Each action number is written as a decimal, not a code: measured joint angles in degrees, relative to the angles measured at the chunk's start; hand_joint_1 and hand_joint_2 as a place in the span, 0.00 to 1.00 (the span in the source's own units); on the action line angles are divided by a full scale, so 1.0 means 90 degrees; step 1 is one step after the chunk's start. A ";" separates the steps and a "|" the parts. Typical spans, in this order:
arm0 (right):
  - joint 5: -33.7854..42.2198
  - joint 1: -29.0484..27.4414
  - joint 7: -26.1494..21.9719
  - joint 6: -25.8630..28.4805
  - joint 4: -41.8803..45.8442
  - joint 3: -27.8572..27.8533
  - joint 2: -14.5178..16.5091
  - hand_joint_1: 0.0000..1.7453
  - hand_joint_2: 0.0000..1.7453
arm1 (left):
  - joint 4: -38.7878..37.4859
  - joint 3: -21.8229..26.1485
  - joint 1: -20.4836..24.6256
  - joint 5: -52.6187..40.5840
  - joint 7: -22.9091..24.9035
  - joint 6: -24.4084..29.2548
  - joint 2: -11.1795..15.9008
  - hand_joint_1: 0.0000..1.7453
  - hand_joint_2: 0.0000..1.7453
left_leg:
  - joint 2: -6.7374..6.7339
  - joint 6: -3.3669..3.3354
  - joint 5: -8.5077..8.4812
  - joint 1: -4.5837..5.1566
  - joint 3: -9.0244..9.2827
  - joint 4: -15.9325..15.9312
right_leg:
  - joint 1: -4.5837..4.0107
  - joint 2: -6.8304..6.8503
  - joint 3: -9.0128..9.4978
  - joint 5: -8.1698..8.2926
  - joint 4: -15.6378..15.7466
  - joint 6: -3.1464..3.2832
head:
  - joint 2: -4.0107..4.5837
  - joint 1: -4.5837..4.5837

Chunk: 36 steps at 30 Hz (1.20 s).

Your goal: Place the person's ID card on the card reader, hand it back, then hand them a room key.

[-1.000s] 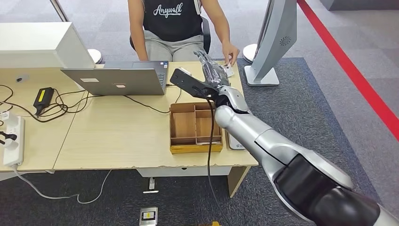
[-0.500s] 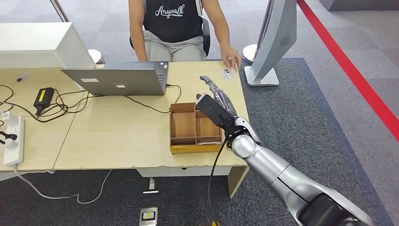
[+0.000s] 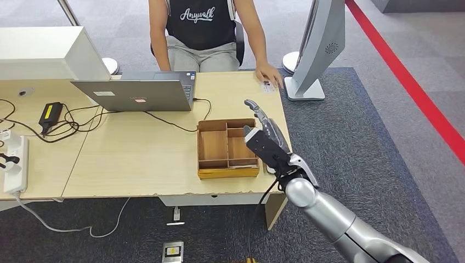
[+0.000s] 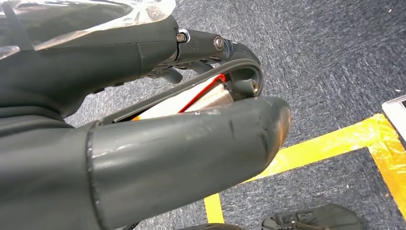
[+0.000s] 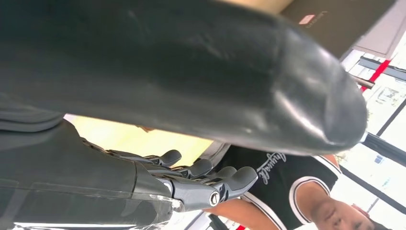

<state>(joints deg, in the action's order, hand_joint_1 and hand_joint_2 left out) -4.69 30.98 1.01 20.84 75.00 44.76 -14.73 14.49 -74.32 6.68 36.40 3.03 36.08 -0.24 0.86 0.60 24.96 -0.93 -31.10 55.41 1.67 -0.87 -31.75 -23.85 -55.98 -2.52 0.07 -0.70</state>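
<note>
Head view: the right hand (image 3: pixel 267 138) hangs over the near right part of the desk (image 3: pixel 137 159), just beside the wooden compartment tray (image 3: pixel 227 149); its fingers (image 3: pixel 253 105) are stretched out and apart, with nothing in them. The ID card (image 3: pixel 267 86) lies at the far right corner of the desk under the person's hand (image 3: pixel 270 74), well apart from the robot's hand. The right wrist view shows what the head view does not: the dark fingers (image 5: pixel 210 179) lined up side by side and the thumb apart from them. In the left wrist view the left hand (image 4: pixel 158 96) hangs above the carpet, holding a white card with a red edge (image 4: pixel 191 98) between thumb and fingers. A second ago the right hand reached far out near the person's hand; it has since drawn back towards the robot.
</note>
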 joint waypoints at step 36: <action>-0.6624 -0.1250 0.3065 -0.1103 0.1284 0.0047 -0.0341 0.00 1.00 | 0.0015 0.0038 0.0016 -0.0128 0.0137 0.0069 -0.0009 0.00 0.00 | -0.0001 0.0000 0.0000 0.0000 -0.0005 -0.0002 | 0.0000 0.0000 -0.0002 -0.0002 0.0000 0.0003 | 0.0001 0.0001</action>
<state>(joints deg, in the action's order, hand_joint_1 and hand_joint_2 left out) -64.31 19.72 28.59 10.91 86.55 45.18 -17.79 14.62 -73.99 6.83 35.24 4.26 36.70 -0.32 0.86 0.60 24.97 -0.93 -31.15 55.39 1.67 -0.87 -31.76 -23.86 -55.99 -2.49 0.07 -0.69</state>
